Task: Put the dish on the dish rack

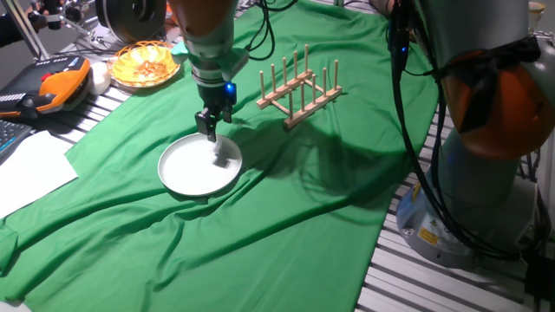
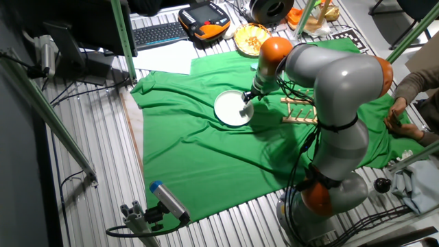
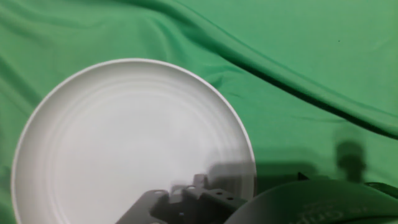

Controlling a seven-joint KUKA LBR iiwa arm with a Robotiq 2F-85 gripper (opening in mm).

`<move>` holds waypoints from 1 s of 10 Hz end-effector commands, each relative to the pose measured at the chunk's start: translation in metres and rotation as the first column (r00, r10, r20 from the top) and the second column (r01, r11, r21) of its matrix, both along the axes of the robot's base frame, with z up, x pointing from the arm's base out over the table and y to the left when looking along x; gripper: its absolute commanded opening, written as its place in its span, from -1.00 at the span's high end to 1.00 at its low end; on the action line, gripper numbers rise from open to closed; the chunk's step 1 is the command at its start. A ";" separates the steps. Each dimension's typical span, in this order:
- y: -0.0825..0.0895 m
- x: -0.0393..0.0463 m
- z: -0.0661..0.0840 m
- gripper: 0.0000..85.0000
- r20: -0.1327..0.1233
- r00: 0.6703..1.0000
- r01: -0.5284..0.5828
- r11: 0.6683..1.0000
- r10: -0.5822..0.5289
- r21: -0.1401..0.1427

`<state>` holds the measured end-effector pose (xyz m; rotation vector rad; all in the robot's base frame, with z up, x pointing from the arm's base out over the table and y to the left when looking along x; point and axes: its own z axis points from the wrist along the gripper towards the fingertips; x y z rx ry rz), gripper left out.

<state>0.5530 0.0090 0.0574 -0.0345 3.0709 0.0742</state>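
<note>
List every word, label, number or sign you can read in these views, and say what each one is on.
No text can be read in any view.
Yellow sticker on the robot base: print too small to read.
Teach pendant: screen and buttons blurred.
Keyboard: key legends too small.
Dish, dish rack and green cloth: no markings.

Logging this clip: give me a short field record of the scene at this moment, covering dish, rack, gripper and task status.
dish: white plate lying flat on the green cloth
dish rack: wooden peg rack upright on the cloth, apart from the dish, nothing in it
gripper: gripper above the dish's rim on the rack side, pointing down; it is not touching the dish
fingers: opening cannot be judged from these views
other items: basket of food beyond the cloth edge
task status: dish not yet on the rack
</note>
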 end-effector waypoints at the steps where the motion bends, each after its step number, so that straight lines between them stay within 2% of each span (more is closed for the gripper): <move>1: 0.000 0.0005 -0.004 -0.20 0.006 1.000 -0.002 1.000 0.002 0.003; 5: -0.002 0.0003 -0.013 -0.20 0.024 1.000 -0.006 1.000 0.006 0.015; 7: -0.002 0.0002 -0.015 -0.20 0.024 1.000 -0.014 1.000 0.013 0.023; 8: -0.002 -0.0001 -0.017 0.20 0.023 1.000 -0.017 1.000 0.016 0.025; 10: -0.002 -0.0003 -0.021 0.20 0.028 0.999 -0.024 0.999 0.023 0.035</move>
